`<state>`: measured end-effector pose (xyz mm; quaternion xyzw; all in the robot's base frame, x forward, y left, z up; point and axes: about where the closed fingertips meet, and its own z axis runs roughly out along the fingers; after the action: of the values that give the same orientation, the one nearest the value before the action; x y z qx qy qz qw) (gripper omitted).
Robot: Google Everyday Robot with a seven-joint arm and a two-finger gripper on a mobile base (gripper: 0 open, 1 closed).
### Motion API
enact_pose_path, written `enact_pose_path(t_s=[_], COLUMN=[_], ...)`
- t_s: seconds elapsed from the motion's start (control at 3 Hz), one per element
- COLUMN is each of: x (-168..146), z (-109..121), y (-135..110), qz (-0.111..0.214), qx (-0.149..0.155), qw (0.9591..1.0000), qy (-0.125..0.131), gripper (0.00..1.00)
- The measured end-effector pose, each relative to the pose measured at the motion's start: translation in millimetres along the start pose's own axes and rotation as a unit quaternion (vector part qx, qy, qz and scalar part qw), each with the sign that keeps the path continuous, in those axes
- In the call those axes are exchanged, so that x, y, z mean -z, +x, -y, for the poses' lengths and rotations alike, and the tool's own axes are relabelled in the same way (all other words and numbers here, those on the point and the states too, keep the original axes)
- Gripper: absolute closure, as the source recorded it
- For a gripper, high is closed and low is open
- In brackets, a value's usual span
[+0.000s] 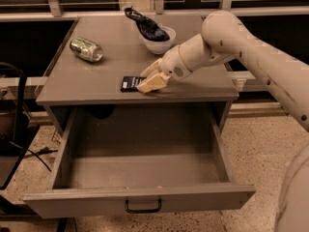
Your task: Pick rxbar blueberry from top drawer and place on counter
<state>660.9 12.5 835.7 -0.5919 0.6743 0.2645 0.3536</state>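
Gripper (143, 80) perhaps against rxbar blueberry (129, 83) on counter (82, 83)

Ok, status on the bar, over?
Gripper at front edge of the counter, by right end of the bar. Bar flat on counter, drawer open below. Can and bowl farther back, clear of it.

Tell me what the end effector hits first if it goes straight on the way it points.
The dark bar lying on the counter: the end effector, above the counter's front edge, points at one end of it. Whether they already touch is unclear.
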Motion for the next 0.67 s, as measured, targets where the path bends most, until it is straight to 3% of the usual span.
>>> enact_pose_path(t_s=[0.33, 0.67], x=[-0.1, -0.1], z=[0.0, 0.0], y=[0.0, 0.0], qz=[0.0, 0.0], qx=[0.0, 0.0], qw=[1.0, 1.0], qy=[0.0, 0.0], gripper=[0.04, 0.0])
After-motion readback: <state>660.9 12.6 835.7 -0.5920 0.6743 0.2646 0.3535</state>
